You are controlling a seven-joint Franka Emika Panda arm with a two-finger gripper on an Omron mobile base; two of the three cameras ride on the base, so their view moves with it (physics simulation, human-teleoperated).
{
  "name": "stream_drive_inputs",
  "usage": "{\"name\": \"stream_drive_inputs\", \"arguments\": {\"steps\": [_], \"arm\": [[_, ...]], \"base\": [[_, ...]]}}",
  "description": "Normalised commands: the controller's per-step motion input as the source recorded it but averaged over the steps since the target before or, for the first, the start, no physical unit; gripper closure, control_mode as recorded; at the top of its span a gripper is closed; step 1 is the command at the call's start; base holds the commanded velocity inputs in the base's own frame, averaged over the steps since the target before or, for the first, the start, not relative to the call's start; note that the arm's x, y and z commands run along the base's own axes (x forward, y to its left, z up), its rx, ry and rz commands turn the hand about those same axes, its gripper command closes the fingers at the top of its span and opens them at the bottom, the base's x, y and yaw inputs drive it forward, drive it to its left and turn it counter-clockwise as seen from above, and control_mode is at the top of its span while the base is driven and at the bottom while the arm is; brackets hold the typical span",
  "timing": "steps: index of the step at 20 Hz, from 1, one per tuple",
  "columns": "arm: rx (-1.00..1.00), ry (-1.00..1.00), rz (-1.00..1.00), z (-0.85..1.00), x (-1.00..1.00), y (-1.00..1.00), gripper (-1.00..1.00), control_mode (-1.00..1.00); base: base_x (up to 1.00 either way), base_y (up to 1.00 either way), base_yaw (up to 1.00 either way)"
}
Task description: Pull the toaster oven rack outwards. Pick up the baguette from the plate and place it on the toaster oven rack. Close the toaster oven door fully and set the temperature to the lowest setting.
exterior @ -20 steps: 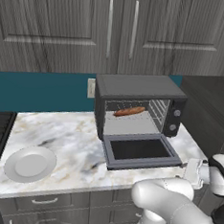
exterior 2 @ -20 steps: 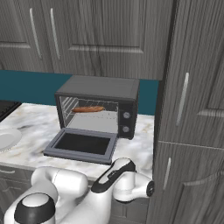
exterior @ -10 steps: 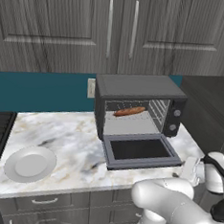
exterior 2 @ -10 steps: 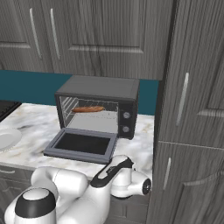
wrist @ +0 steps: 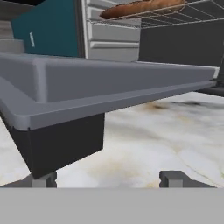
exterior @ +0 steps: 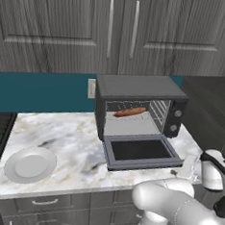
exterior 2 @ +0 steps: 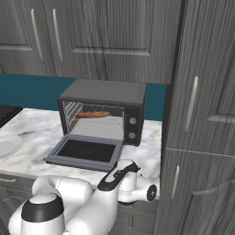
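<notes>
1. One plate (exterior: 30, 165) — round, white, with nothing on it — sits at the left end of the marble surface (exterior: 73, 140), well apart from the oven; in the right base view its edge shows at the far left (exterior 2: 7, 146).
2. One toaster oven (exterior: 140, 88) stands at the back of the surface, against the teal wall; two round knobs show down its right front in the left base view.
3. One toaster oven door (exterior: 142, 153) hangs fully dropped, lying about level in front of the cavity, its dark glass facing up. The hand view sees its grey frame from low and close (wrist: 109, 87).
4. One toaster oven rack (exterior: 133, 117) spans the cavity; in the hand view its thin wires (wrist: 183, 15) run across the top, above the door.
5. One baguette (exterior: 130, 112) lies lengthwise on the rack, inside the oven, toward the left of the cavity; it also shows in the right base view (exterior 2: 92, 114) and at the top of the hand view (wrist: 140, 8).
6. One claw (wrist: 107, 179) — its two dark tips stand wide apart, low over the marble, just in front of and below the door's front edge. Nothing lies between the tips and they touch nothing.
</notes>
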Motion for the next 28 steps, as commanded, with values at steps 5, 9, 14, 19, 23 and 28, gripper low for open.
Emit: {"name": "stream_drive_inputs", "arguments": {"steps": [5, 9, 14, 19, 23, 28], "arm": [[0.01, 0.0, -0.12, 0.0, 0.09, 0.43, -1.0, -1.0], [0.06, 0.0, -0.15, 0.01, 0.13, 0.51, -1.0, -1.0], [0.03, 0.0, -0.19, 0.18, 0.17, 0.61, -1.0, -1.0], [0.0, 0.0, -0.2, 0.31, 0.23, 0.66, -1.0, -1.0], [0.0, 0.0, -0.19, 0.37, 0.27, 0.71, -1.0, -1.0], [0.0, 0.0, -0.17, 0.4, 0.35, 0.79, -1.0, -1.0]], "base": [[0.0, 0.0, 0.0], [0.0, 0.0, 0.0], [0.0, 0.0, 0.0], [0.0, 0.0, 0.0], [0.0, 0.0, 0.0], [0.0, 0.0, 0.0]]}}
